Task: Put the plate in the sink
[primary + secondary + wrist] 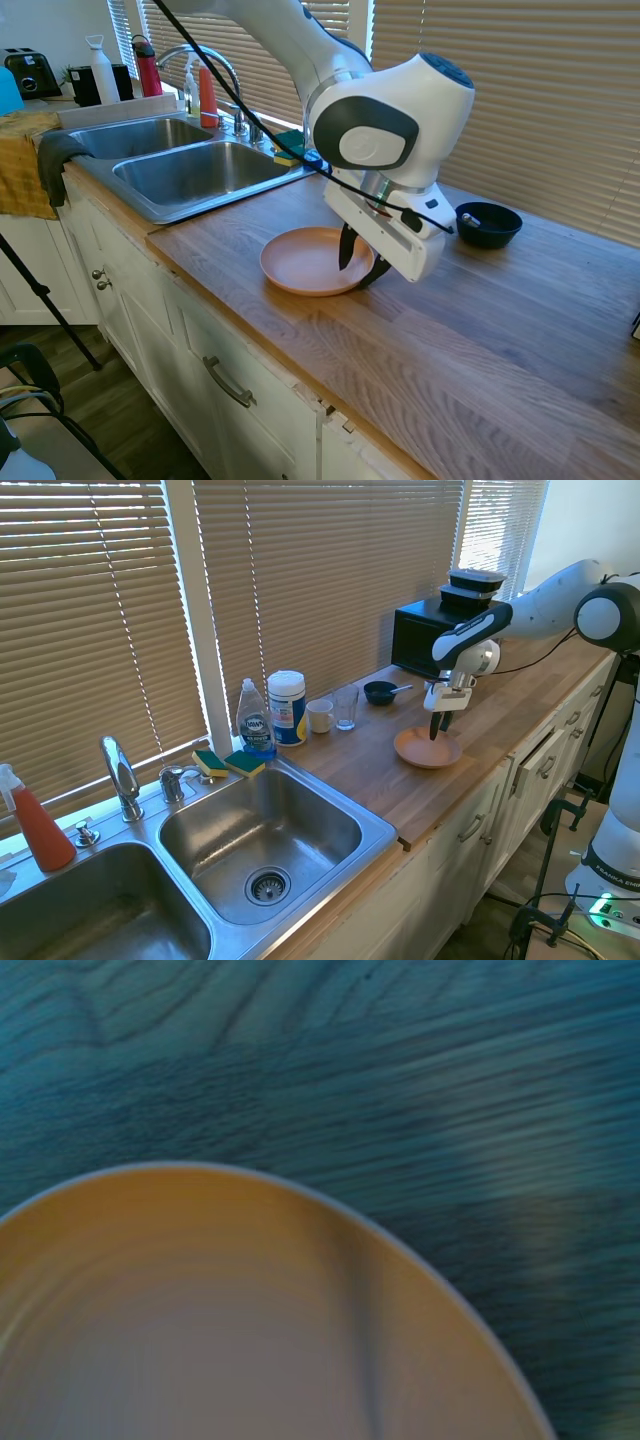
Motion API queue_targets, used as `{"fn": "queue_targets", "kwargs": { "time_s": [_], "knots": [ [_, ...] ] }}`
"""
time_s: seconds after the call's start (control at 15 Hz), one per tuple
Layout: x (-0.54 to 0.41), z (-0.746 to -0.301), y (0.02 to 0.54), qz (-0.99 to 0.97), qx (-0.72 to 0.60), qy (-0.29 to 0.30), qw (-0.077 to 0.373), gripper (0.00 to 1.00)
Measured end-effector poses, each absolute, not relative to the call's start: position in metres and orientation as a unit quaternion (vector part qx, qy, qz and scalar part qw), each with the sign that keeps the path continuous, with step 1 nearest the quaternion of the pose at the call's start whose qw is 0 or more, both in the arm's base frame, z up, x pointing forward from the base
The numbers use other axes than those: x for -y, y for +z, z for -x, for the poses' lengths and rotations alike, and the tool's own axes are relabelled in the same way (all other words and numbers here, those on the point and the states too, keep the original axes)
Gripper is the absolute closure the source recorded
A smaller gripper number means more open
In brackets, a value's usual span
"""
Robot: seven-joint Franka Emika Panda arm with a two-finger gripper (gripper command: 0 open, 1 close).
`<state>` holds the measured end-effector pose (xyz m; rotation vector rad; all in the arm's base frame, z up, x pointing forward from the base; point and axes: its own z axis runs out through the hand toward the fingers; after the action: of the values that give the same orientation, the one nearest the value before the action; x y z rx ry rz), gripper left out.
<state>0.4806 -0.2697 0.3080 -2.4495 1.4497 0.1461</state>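
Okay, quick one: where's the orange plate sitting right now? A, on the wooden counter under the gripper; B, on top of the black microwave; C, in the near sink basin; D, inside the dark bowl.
A: the plate lies flat on the wooden counter, with the gripper at its rim, apart from the sink.

Matt, smooth plastic on the round peach-orange plate; shiny stainless steel in the double-basin sink; grained brown wooden counter, satin.
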Motion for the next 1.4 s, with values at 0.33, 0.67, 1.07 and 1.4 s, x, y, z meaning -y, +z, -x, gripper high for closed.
{"fn": "queue_targets", "kwargs": {
  "time_s": [0.33,0.67,1.07,1.4],
  "knots": [
    [0.275,-0.487,0.305,0.85,-0.502,0.055,0.151,1.0],
    [0.274,-0.487,0.305,0.853,-0.491,0.059,0.165,1.0],
    [0.265,-0.491,0.309,0.863,-0.465,0.064,0.188,1.0],
    [0.229,-0.506,0.355,0.875,-0.438,0.049,0.2,1.0]
  ]
}}
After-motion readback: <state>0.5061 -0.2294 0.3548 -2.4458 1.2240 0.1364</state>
